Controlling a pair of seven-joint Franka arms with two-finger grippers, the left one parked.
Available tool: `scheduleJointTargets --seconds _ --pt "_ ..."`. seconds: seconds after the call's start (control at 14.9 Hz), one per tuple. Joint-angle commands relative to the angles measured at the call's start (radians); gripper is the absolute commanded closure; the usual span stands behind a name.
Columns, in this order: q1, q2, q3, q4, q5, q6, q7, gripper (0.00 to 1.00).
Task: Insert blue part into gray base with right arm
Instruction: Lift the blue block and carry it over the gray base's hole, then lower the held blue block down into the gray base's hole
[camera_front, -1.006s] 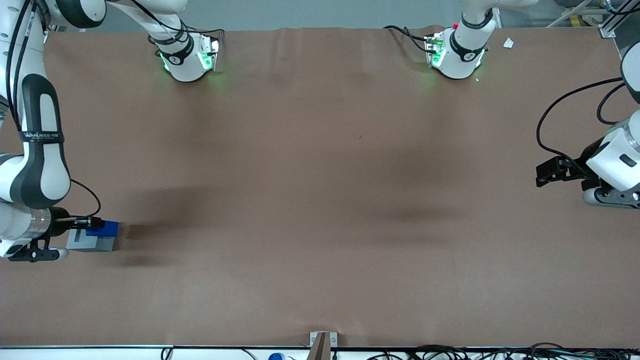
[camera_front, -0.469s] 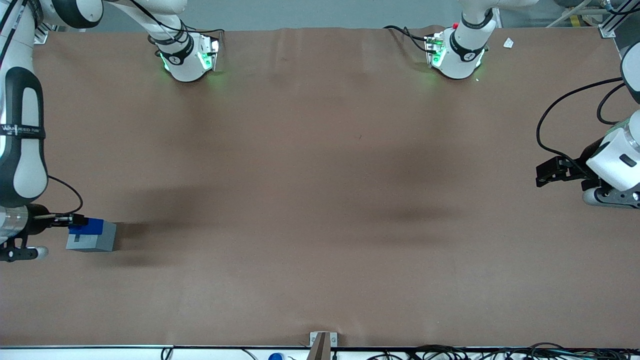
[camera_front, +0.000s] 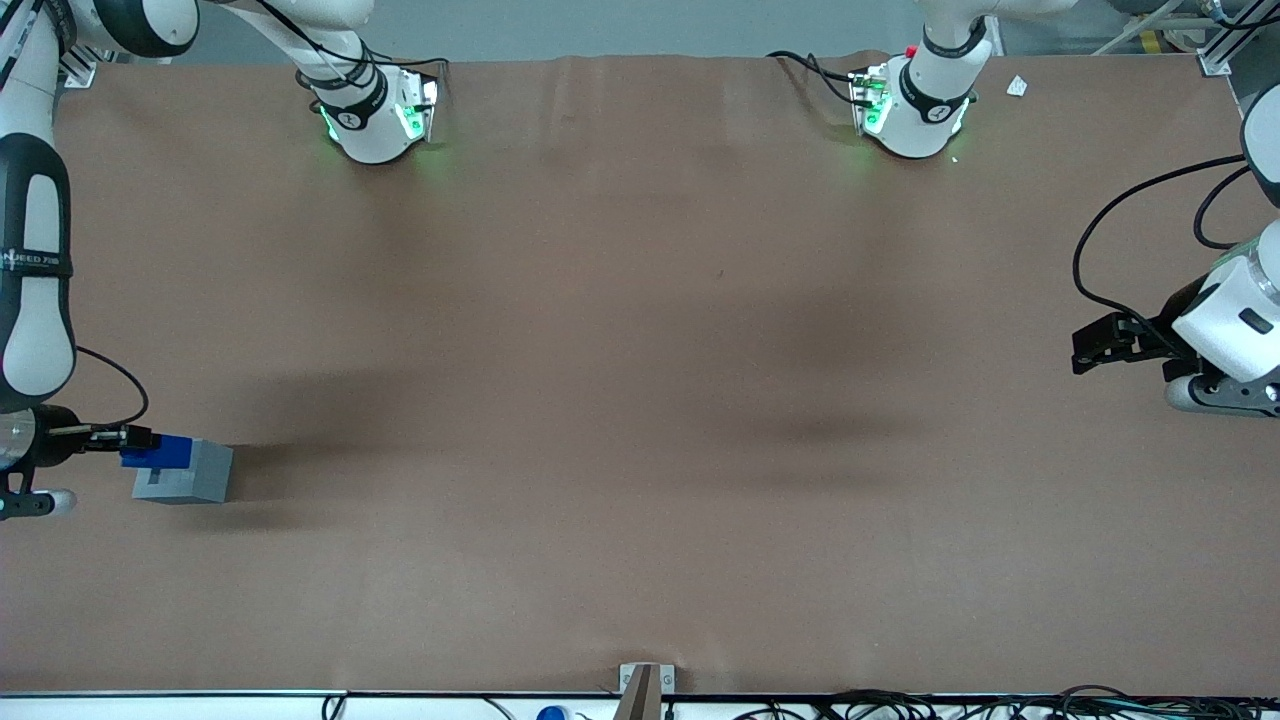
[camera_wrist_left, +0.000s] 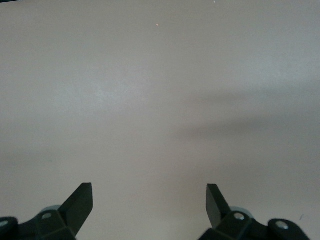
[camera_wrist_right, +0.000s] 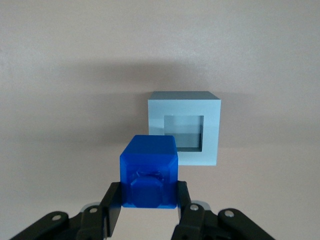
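Note:
The gray base (camera_front: 185, 475) stands on the brown table at the working arm's end; its square recess (camera_wrist_right: 184, 132) faces up and holds nothing. My right gripper (camera_front: 140, 440) is shut on the blue part (camera_front: 160, 451), holding it in the air over the edge of the base's top. In the right wrist view the blue part (camera_wrist_right: 149, 171) sits clamped between the two black fingers (camera_wrist_right: 111, 202), beside the gray base (camera_wrist_right: 184, 127) and not in line with the recess.
The brown table (camera_front: 640, 400) stretches wide toward the parked arm's end. Two arm bases with green lights (camera_front: 375, 110) (camera_front: 910, 105) stand at the table edge farthest from the front camera. A small metal bracket (camera_front: 645, 685) sits at the nearest edge.
My right arm has drawn back toward its end of the table, carrying the blue part with it across the gray base's top. The base has not moved.

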Motion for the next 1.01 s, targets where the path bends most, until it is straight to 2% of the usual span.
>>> scheduleJointTargets --seconds 0.0,0.2,0.94 --pt "-0.014 0.012 0.011 0.010 -0.007 0.028 -0.013 0.76" --pt "-0.023 0.018 0.011 0.007 -0.009 0.078 -0.034 0.76" --pt "-0.036 0.038 0.011 0.002 -0.009 0.079 -0.056 0.76"
